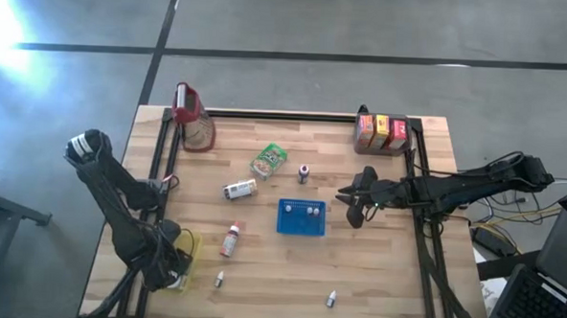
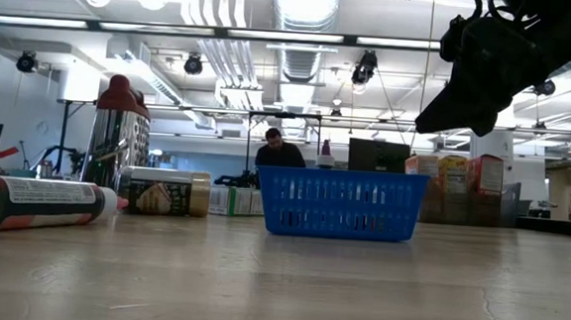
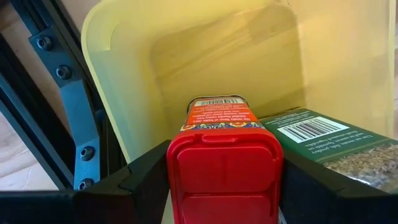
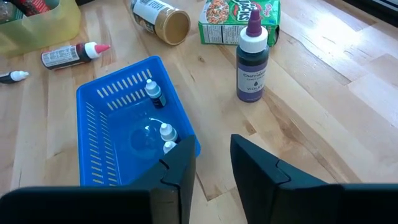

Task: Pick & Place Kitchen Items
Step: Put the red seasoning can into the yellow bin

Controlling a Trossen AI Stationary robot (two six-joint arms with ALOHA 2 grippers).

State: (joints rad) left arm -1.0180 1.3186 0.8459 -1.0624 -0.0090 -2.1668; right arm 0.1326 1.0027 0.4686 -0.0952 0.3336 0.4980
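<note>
My left gripper (image 3: 224, 186) points down into a yellow bin (image 3: 137, 56) at the table's near left corner (image 1: 187, 258), shut on a red-lidded orange tin (image 3: 221, 118). A green packet (image 3: 336, 140) lies in the bin beside the tin. My right gripper (image 4: 211, 165) hangs open and holds nothing, above the table just right of the blue tray (image 1: 301, 217). Small white-capped bottles (image 4: 163, 130) lie in that tray. A violet bottle (image 4: 252, 62) stands upright beyond it. My left gripper pinches the tin's red lid (image 3: 225, 163) between its two fingers (image 3: 146, 180), one on each side. The fingers come from above and point down along the tin. The tin hangs lid up, its body reaching toward the bin's floor; whether it rests there I cannot tell.
A green packet (image 1: 269, 160), a jar on its side (image 1: 240, 189) and a red-capped bottle (image 1: 230, 240) lie mid-table. Two tiny bottles (image 1: 220, 280) (image 1: 332, 298) lie near the front edge. Cartons (image 1: 381, 132) stand far right, a red-topped jug (image 1: 191, 117) far left.
</note>
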